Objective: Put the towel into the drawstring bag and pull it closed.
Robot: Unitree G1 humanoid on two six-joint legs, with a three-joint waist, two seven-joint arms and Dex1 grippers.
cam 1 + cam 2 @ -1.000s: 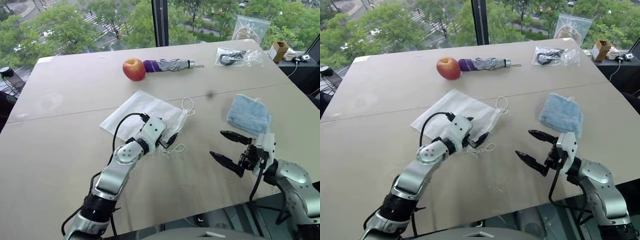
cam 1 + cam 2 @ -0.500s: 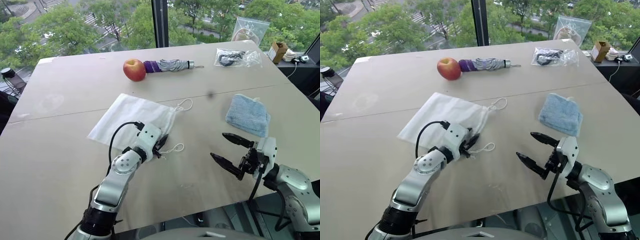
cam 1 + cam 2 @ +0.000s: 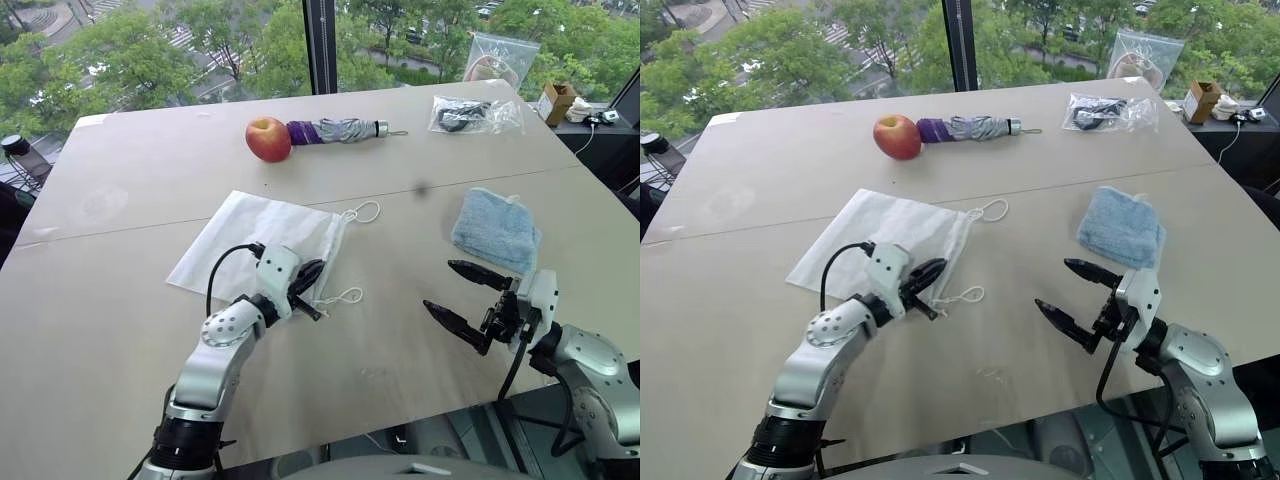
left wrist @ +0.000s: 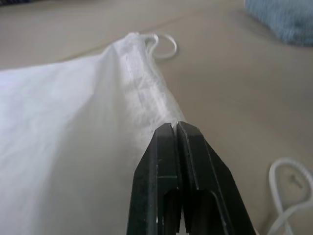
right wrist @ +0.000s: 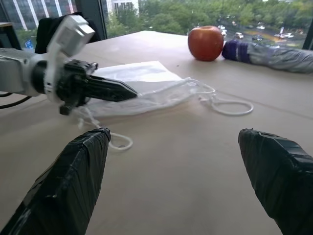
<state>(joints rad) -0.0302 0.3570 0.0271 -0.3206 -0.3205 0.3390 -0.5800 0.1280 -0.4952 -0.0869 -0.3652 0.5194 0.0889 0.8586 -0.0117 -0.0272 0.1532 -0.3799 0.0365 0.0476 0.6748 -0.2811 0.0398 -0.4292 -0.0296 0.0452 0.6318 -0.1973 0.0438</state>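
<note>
Fingers of the left gripper (image 3: 312, 272) are pressed together on the mouth hem of the drawstring bag (image 3: 262, 243), pinching a corner of the thin white cloth; in the left wrist view the hem runs straight into the closed black tips. Holding that edge makes sense as a way to lift one layer and open the mouth for loading. The rest of the bag lies flat on the table (image 3: 130, 180), with one cord loop (image 3: 366, 211) at the far end of the hem and another cord loop (image 3: 343, 296) just beside the gripper.

The right gripper (image 3: 466, 297) hangs above the table with its two fingers spread wide and nothing between them, pointing across toward the bag, likely waiting for its turn. The towel (image 3: 497, 230) lies folded on the table just beyond it, well apart from the bag and not yet touched.

Further back rest an apple (image 3: 268, 138) touching a folded umbrella (image 3: 340, 130).
</note>
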